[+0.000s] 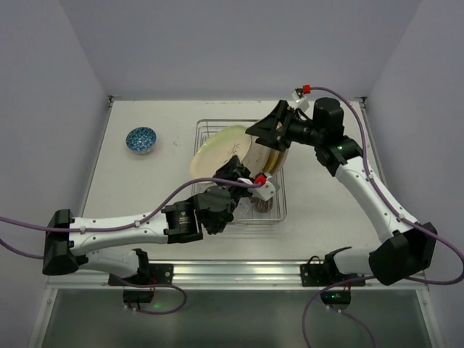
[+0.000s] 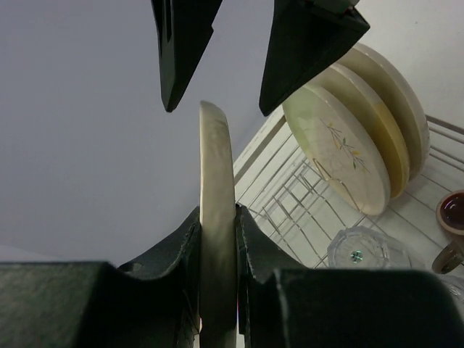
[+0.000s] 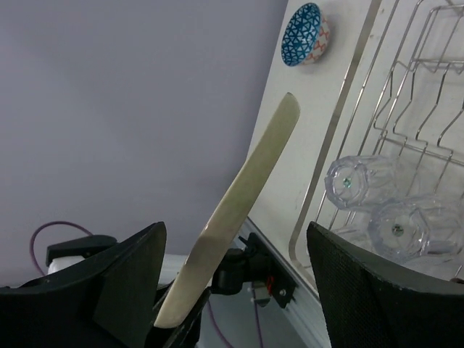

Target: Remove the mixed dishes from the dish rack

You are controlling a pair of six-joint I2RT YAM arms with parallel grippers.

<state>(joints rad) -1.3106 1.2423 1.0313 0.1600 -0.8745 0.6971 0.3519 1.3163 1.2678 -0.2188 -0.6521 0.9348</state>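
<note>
My left gripper point(image 2: 217, 214) is shut on the lower rim of a cream plate point(image 2: 216, 167), held upright and edge-on above the dish rack point(image 1: 210, 122). In the top view this plate point(image 1: 216, 151) tilts over the rack's left half. My right gripper point(image 3: 233, 232) stands open at the plate's far rim, with the plate point(image 3: 250, 174) between its fingers point(image 3: 127, 283) and not touching them. Three more plates point(image 2: 341, 156) stand in the rack's prongs. Clear glasses point(image 3: 359, 181) lie in the rack, and a dark brown mug point(image 2: 453, 217) sits beside them. A blue-patterned bowl point(image 1: 141, 139) rests on the table left of the rack.
The rack's wire wall point(image 3: 341, 138) runs well below the right gripper. A metal rail point(image 1: 239, 272) edges the table's near side, by the arm bases. Grey walls close in the table at the left, back and right.
</note>
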